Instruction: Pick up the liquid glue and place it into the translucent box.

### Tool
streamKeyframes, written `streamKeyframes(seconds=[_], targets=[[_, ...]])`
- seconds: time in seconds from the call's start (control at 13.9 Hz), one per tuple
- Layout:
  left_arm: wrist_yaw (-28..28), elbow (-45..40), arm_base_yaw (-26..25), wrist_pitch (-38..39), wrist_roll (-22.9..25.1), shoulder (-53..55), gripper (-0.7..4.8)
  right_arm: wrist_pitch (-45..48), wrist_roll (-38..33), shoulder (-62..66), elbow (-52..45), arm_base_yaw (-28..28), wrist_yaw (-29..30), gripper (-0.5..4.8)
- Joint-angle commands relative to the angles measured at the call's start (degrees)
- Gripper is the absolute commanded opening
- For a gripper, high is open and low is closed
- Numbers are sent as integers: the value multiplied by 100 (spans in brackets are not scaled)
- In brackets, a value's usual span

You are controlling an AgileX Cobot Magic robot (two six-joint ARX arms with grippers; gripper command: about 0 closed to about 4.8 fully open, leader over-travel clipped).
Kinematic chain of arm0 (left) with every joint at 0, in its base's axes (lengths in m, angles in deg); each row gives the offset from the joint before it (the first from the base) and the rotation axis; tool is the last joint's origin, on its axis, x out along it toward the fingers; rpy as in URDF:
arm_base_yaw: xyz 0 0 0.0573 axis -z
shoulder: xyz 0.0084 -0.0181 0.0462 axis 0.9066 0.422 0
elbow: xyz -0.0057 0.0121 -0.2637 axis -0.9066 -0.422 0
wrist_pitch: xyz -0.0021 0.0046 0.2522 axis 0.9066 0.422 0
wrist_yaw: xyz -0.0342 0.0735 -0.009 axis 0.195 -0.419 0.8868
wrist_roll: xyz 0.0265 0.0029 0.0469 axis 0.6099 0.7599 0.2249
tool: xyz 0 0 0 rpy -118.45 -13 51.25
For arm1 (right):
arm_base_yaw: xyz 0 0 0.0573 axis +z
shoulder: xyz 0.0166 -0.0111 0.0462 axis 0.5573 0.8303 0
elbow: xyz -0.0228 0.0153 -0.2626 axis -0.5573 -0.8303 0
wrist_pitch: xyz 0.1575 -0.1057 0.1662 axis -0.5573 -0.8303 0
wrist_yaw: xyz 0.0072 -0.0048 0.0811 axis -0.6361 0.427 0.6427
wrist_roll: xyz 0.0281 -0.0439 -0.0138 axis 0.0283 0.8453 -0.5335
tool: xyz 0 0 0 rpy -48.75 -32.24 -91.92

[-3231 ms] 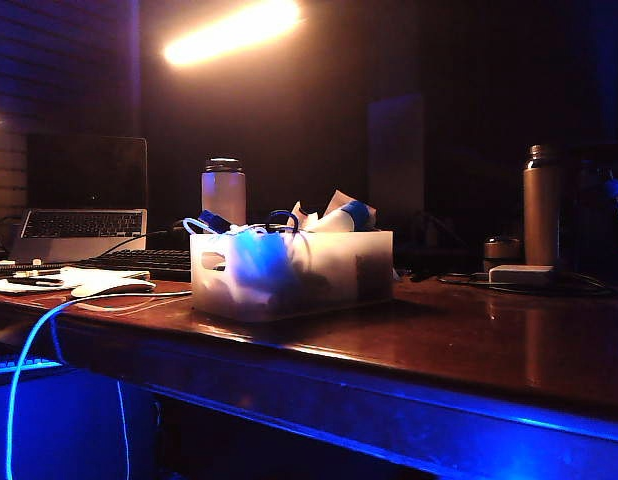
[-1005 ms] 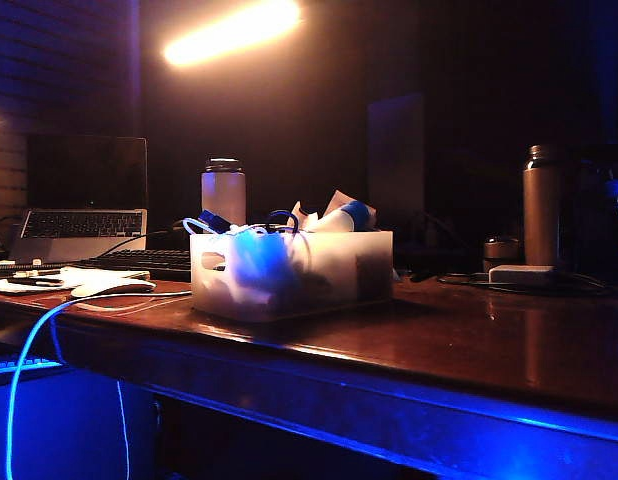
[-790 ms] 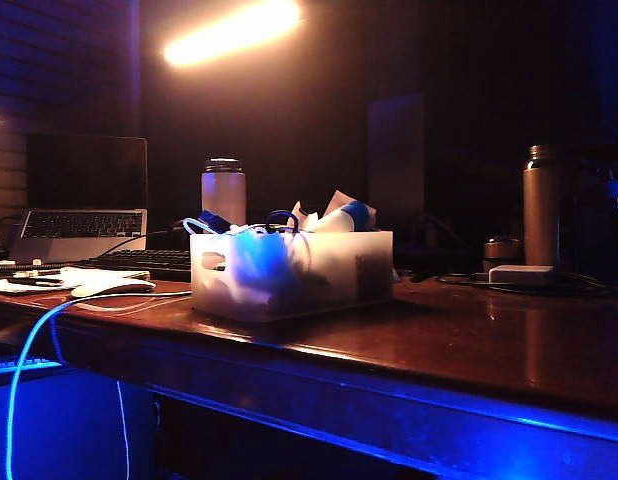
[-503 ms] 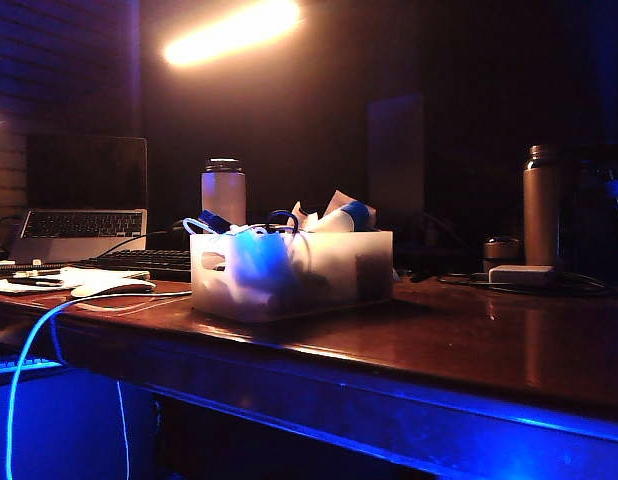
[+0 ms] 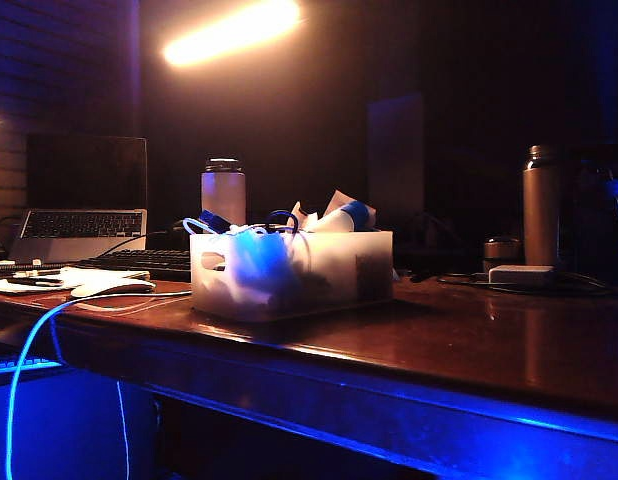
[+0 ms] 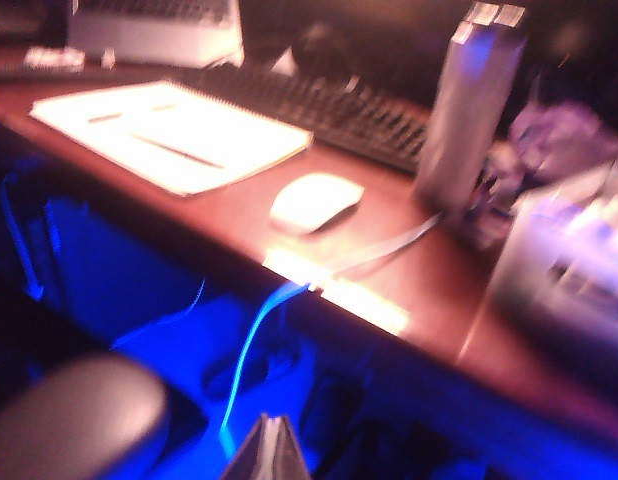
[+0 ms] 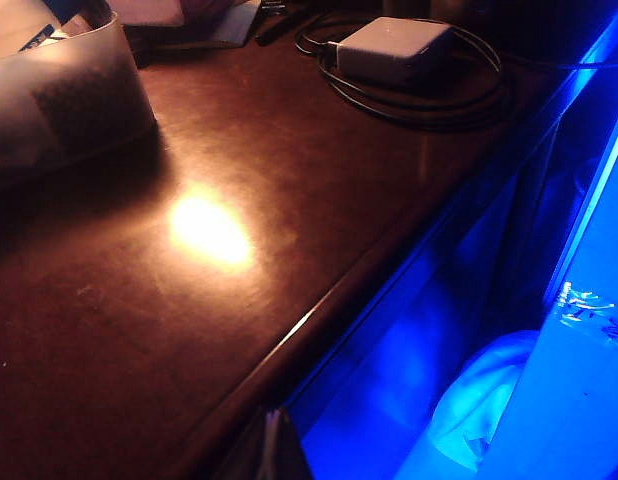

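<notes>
Neither hand shows in the exterior view; each appears only as a sliver at the lower edge of its own wrist picture. The left hand (image 6: 268,447) has its fingertips pressed together into a narrow point, holds nothing, and hangs off the front edge of the worktop (image 6: 319,220) over the blue-lit space below; that picture is blurred, so finer detail of the fingers is uncertain. The right hand (image 7: 274,445) is likewise fully closed, empty, and sits just past the worktop's front edge. The translucent box (image 5: 289,272) stands near the middle of the exterior view, on the worktop and left of centre, crowded with things. The liquid glue (image 5: 347,216) appears to be the white piece with a blue cap leaning above the box's rim at its right end, already inside the box. Behind the box stands a white bottle with a dark lid (image 5: 223,190); a tall metal flask (image 5: 540,205) stands at the far right, with a white power adapter (image 5: 523,274) and its coiled cable at its foot. At the left of that view lie a laptop (image 5: 81,222), a keyboard (image 5: 144,262) and a white mouse (image 5: 113,287).
</notes>
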Motion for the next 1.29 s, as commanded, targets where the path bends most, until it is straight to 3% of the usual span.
streamKeyframes(seconds=[0.07,0.29,1.29], targets=[[-114,-70,-2,629,243,-234,-5,52,-20,-7,-17,-4,-2,-1],[-109,-68,0,927,645,-514,-5,55,-20,-7,-17,-4,-2,-1],[-46,-68,0,909,640,-514,-5,52,-20,-7,-17,-4,-2,-1]])
